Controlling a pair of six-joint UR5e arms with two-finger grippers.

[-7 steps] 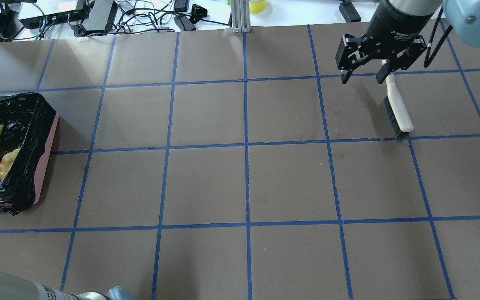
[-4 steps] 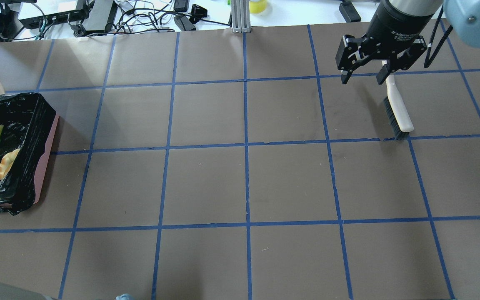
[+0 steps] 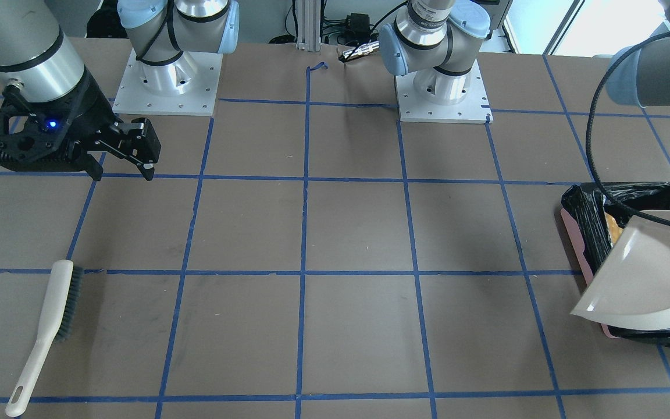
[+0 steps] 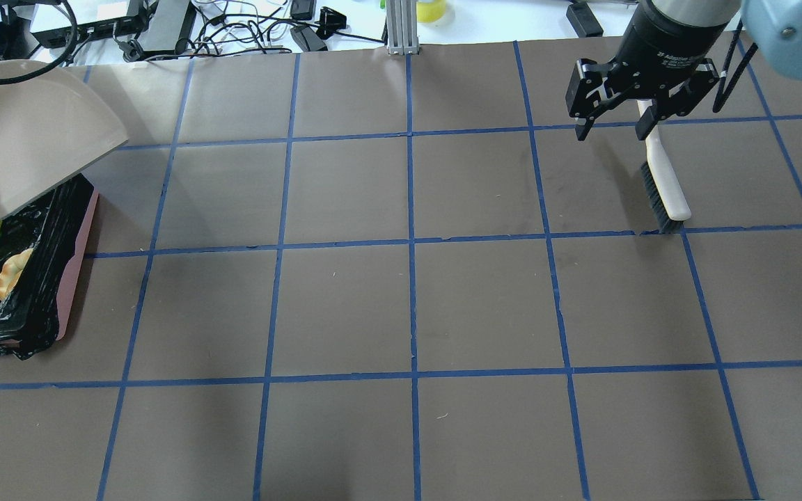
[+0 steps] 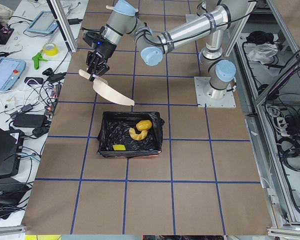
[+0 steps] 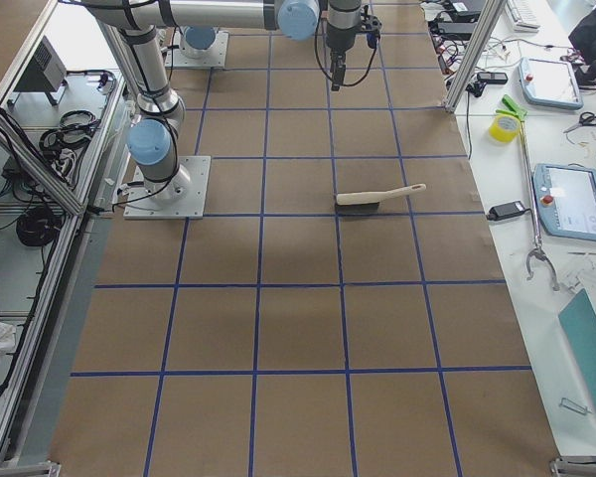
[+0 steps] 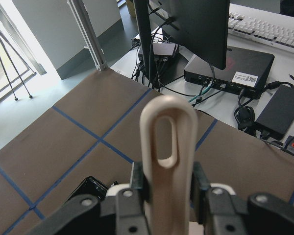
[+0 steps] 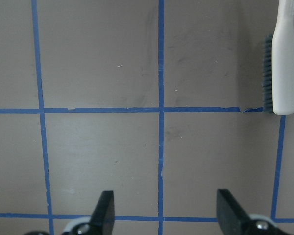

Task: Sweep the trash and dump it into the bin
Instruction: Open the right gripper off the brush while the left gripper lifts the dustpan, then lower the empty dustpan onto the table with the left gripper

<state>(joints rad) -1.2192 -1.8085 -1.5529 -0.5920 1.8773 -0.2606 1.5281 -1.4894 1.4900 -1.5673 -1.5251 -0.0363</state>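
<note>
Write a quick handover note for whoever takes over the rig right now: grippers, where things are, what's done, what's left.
The left gripper is shut on the handle of the dustpan, which is raised and tilted by the bin.
The right gripper is open and empty, above the brush lying on the table.
The trash is in the bin; none shows on the table.
Done: sweeping, dumping.
Left: probably only setting the dustpan down.

Brown table (image 4: 345, 306) gridded with blue tape (image 4: 411, 209); cables (image 4: 234, 28) strewn at 12 o'clock; bright window (image 3: 573, 26) seen at 1 o'clock, front view.
</note>
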